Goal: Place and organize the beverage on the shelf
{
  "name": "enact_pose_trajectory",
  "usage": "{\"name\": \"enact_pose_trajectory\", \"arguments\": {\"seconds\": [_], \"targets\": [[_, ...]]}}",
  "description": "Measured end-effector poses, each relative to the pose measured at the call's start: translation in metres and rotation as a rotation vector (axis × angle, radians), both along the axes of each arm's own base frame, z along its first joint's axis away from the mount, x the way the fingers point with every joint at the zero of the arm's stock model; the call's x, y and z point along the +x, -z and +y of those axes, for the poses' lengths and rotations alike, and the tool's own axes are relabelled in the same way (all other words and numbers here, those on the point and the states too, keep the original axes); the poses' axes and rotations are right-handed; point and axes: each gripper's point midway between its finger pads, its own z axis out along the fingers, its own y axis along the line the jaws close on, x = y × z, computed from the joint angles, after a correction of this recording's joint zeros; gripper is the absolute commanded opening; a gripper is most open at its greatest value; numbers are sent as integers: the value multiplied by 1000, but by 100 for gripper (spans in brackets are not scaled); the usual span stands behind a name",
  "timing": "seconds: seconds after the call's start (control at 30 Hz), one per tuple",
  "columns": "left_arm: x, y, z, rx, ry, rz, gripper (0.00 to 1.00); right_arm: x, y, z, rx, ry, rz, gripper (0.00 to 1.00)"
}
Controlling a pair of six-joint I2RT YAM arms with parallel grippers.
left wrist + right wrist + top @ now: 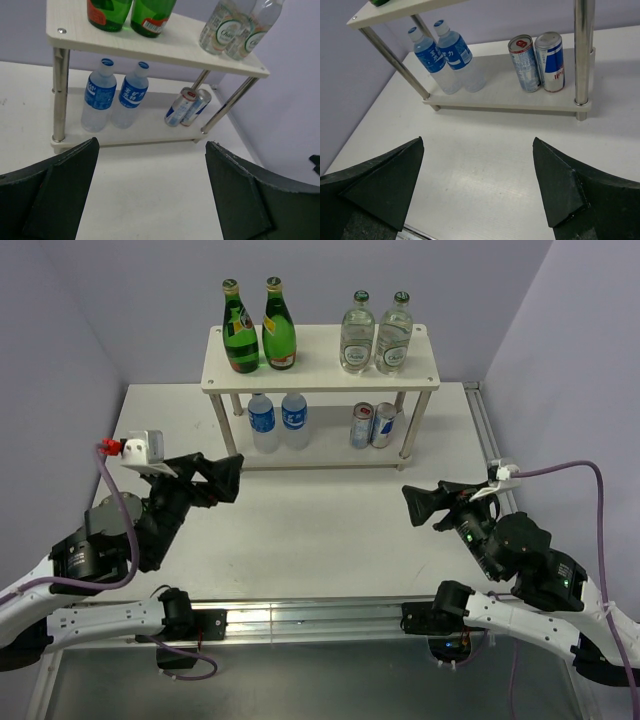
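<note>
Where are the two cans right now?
In the top view the cans stand on the right of the shelf's lower board, under the clear bottles, with the water bottles to their left.

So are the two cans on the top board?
No, the two cans stand on the lower board of the shelf, apart from the water bottles.

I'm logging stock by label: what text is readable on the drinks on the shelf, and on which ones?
"Che...", on the labels of the clear glass bottles; the rest is blurred or turned away.
"力", on the blue labels of the water bottles; the other characters are too blurred to read.
The cans: lettering too blurred to read.
The green bottles: a barcode shows, no legible words.
</note>
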Motion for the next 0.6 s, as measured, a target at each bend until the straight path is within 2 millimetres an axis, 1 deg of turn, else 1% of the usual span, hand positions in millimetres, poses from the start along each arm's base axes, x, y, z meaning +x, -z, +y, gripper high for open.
{"name": "enact_pose_trajectory", "arguments": {"seconds": [0.13, 0.2, 0.4, 0.6], "targets": [[-1, 23, 0, 72, 16, -3, 94, 1, 0, -1, -24, -1, -9, 96], [-2, 29, 1, 95, 23, -4, 95, 1, 0, 0, -34, -1, -11, 96], [-5, 24, 11, 66, 18, -17, 95, 5, 0, 6, -56, -3, -17, 96], [-4, 25, 14, 67, 7, -15, 95, 6, -1, 7, -67, -3, -22, 96]]}}
